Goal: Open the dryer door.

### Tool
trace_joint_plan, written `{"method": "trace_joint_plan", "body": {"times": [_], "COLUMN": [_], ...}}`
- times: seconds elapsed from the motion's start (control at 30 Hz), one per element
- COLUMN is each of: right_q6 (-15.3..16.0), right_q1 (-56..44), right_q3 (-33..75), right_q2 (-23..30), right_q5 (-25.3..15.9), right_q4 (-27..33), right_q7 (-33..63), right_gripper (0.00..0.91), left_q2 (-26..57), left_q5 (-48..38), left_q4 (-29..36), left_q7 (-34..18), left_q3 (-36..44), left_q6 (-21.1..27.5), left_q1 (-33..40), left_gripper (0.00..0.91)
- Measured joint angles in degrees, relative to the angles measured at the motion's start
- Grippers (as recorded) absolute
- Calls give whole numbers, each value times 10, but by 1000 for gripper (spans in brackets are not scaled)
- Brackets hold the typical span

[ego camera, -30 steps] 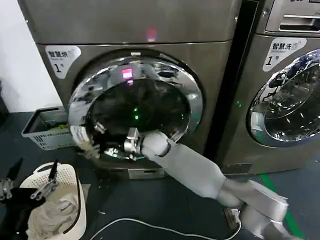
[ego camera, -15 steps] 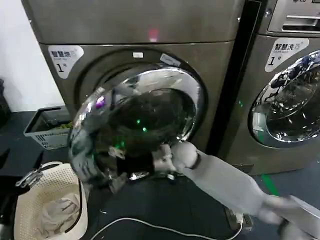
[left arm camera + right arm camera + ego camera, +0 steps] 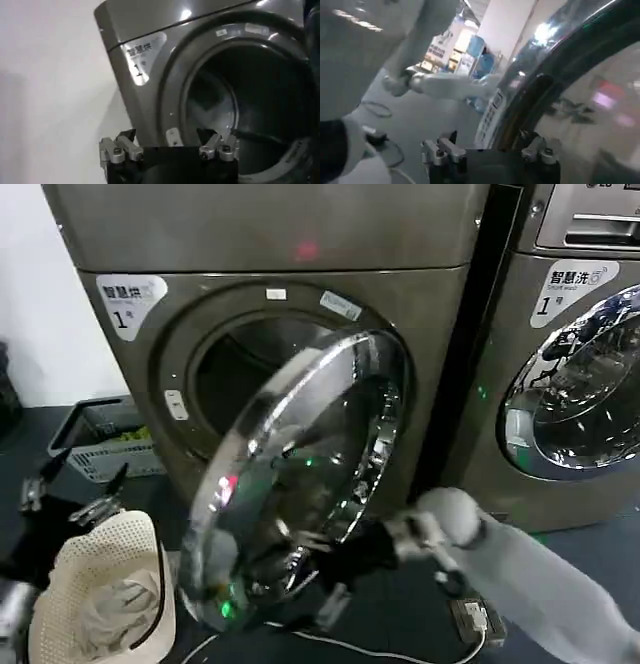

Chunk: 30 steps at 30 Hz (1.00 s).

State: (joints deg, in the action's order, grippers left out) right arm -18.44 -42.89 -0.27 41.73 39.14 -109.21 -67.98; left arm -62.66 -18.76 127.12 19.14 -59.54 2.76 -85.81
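Dryer door [image 3: 300, 484] now stands well out from the dryer [image 3: 260, 244], hinged along its 3 o'clock side, free edge swung forward and down toward 7 o'clock in the head view. A second ago it sat flush in its opening; half a second ago it was only cracked open. The dark drum opening [image 3: 250, 374] is now exposed at about 11 o'clock of the door, also seen in the left wrist view [image 3: 240, 100].

Right gripper [image 3: 335, 599] sits at the door's lower edge, about 5 o'clock on the chrome rim, right arm reaching in from the lower right. It has travelled outward with the door. In the right wrist view the right gripper [image 3: 490, 147] has its fingers spread with the rim's edge running between them; whether they actually clamp the rim I cannot tell.

Left gripper [image 3: 75, 494] hangs idle at 9 o'clock of the scene, above the laundry basket [image 3: 110, 604] on the floor, well apart from the door. In its wrist view the left gripper [image 3: 167, 150] is spread wide, holding nothing.

Judgement: latch is released and the swing is roughly half done. Task is largely met; a further pull outward would finish the opening. Risk: the rim slipping off the fingers if the grip is loose.
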Motion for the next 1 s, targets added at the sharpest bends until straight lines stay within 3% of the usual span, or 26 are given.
{"method": "trace_joint_plan", "body": {"times": [0.17, 0.23, 0.3, 0.37, 0.5, 0.63, 0.73, 0.83, 1.0], "right_q6": [-30, -44, -66, -68, -1, 103, 159, 185, 195], "right_q1": [-224, -315, -407, -479, -568, -581, -573, -567, -561], "right_q3": [228, 320, 415, 507, 694, 847, 946, 1023, 1119], "right_q2": [0, 24, 64, 109, 203, 283, 325, 351, 373], "right_q5": [-19, -31, -62, -97, -179, -194, -210, -219, -227], "right_q4": [-47, -61, -74, -83, -95, -91, -67, -35, 26], "right_q7": [55, 95, 160, 234, 414, 560, 633, 665, 685], "right_gripper": [907, 907, 907, 907, 907, 907, 907, 907, 907], "left_q2": [31, 39, 46, 52, 62, 69, 74, 75, 69], "left_q5": [21, 38, 56, 71, 91, 93, 88, 82, 80], "left_q4": [-6, -6, -4, -4, -14, -28, -39, -50, -73], "left_q7": [27, 30, 36, 40, 42, 42, 41, 39, 37], "left_q3": [65, 104, 145, 189, 274, 351, 399, 443, 517], "left_q6": [-34, -46, -55, -62, -72, -77, -77, -75, -69], "left_q1": [24, 31, 36, 44, 70, 107, 143, 178, 242], "left_gripper": [907, 907, 907, 907, 907, 907, 907, 907, 907]}}
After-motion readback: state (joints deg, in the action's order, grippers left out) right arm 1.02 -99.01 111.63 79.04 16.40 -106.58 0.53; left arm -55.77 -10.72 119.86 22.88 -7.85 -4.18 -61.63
